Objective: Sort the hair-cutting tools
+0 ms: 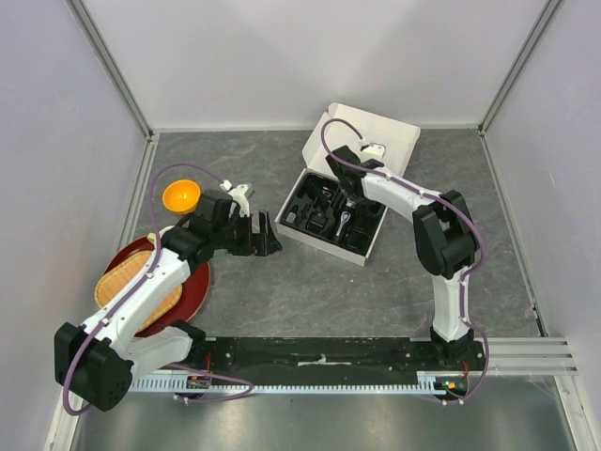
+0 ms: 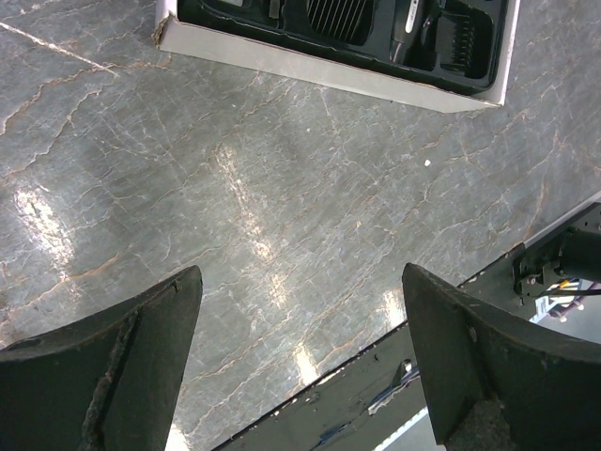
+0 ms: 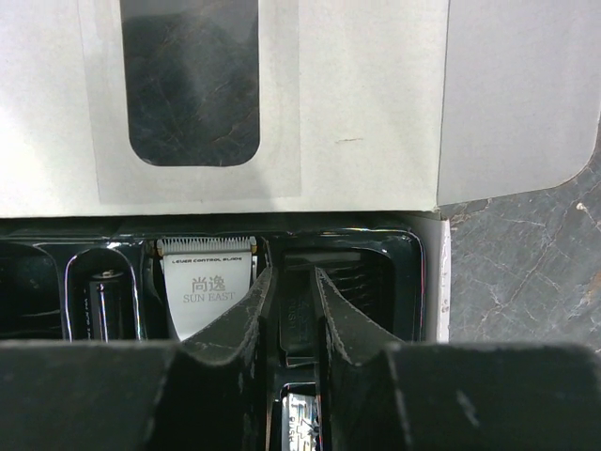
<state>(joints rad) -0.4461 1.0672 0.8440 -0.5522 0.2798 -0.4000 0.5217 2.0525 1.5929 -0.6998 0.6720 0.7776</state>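
- Clamps the right gripper [image 3: 291, 277], jaws narrowed, on a black guard comb [image 3: 299, 324] down in the black tray [image 3: 413, 282] — just right of the clipper [image 3: 207, 291].
- Holds the left gripper [image 2: 300, 282] spread wide, nothing in it, above the table [image 2: 282, 188] near the white box [image 2: 329, 69].

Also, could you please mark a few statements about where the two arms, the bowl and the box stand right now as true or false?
1. The left pincer stands open over bare table. True.
2. The orange bowl sits inside the white box. False: it stands on the table, left of the box and apart from it.
3. The right pincer is down in the box's black tray, closed on a black piece beside the hair clipper. True.
4. The box's lid is shut. False: it is folded back, open.
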